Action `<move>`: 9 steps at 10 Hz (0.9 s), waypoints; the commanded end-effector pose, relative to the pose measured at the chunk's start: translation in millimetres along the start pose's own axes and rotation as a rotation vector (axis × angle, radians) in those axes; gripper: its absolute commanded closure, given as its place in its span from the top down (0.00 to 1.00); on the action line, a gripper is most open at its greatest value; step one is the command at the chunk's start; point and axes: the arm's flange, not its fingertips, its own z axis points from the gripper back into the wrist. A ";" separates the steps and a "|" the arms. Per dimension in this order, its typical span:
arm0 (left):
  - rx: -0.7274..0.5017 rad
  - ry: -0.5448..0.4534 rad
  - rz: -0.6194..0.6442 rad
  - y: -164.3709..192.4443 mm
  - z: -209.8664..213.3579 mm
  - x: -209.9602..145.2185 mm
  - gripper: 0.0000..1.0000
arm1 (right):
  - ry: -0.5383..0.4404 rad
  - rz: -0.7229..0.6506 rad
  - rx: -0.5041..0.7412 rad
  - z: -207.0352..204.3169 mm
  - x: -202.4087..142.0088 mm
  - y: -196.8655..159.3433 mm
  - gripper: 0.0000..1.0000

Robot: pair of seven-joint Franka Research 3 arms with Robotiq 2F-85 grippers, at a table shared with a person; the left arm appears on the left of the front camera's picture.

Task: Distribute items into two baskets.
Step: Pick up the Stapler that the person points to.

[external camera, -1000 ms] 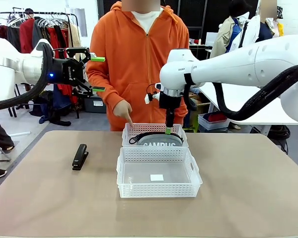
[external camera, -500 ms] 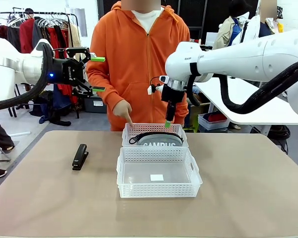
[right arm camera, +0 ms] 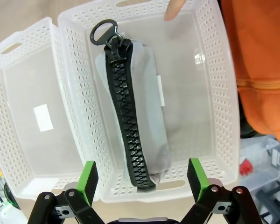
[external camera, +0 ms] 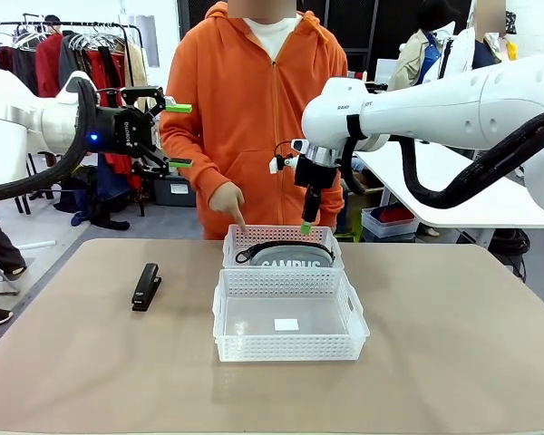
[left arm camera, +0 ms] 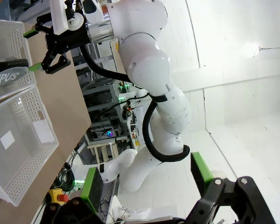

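Tan worktop [external camera: 453,344] carries two lattice baskets, one behind the other. The pencil case [external camera: 290,258] lies in the far basket [external camera: 254,237]; the near basket [external camera: 290,346] holds neither item. Left of them lies the stapler [external camera: 146,286], its long axis running toward the person [external camera: 254,109]. The left gripper [external camera: 179,136] hangs high on that side, fingers spread and empty, so it looks the likelier arm. The right gripper [external camera: 306,225] hovers spread over the far basket.
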 end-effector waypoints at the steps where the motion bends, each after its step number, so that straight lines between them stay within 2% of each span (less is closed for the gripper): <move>1: -0.001 -0.001 -0.002 -1.2 0.6 -0.8 1.00 | -0.020 -0.078 0.064 17.4 -8.3 -4.3 1.00; 2: -0.001 -0.001 -0.002 -1.2 0.6 -0.8 1.00 | -0.044 -0.142 0.107 34.4 -11.0 8.8 1.00; 5: -0.001 -0.001 -0.002 -1.2 0.6 -0.8 1.00 | -0.039 -0.388 0.229 99.2 -56.3 20.9 1.00; 9: -0.001 -0.001 -0.002 -1.2 0.6 -0.8 1.00 | -0.256 -0.683 0.481 161.4 -123.0 41.8 1.00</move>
